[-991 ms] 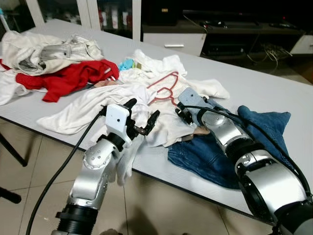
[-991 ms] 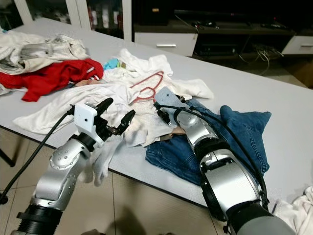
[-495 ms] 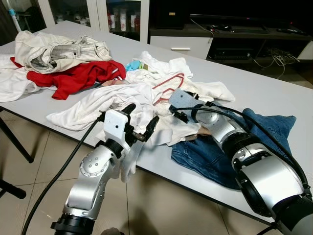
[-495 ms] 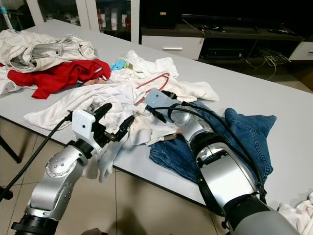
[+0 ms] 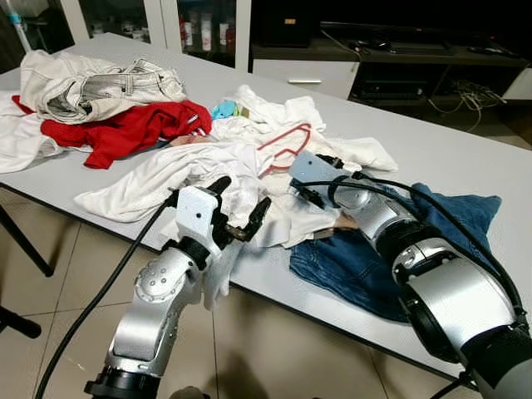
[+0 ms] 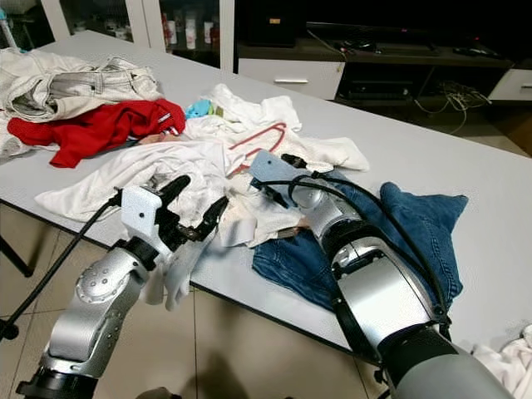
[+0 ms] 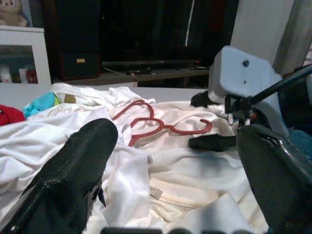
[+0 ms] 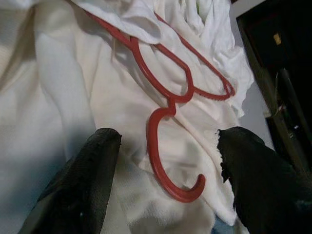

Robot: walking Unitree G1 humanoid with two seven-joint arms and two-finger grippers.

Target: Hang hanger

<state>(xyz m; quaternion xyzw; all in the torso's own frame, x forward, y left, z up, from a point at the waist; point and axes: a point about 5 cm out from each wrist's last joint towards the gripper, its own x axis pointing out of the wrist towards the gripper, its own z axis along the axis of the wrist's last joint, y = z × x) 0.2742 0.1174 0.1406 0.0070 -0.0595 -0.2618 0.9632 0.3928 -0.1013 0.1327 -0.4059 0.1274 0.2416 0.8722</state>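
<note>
A grey table (image 5: pixel 465 158) carries heaped laundry: white garments (image 5: pixel 166 174), blue jeans (image 5: pixel 366 262) and a red top (image 5: pixel 125 133). The red hanger (image 8: pixel 168 105) lies on the white cloth near the table's middle, partly tucked under a fold. The right gripper (image 8: pixel 165 183) hovers just before the hanger's hook, fingers spread wide apart. The left gripper (image 5: pixel 241 208) sits at the table's near edge, fingers likewise parted, holding nothing.
</note>
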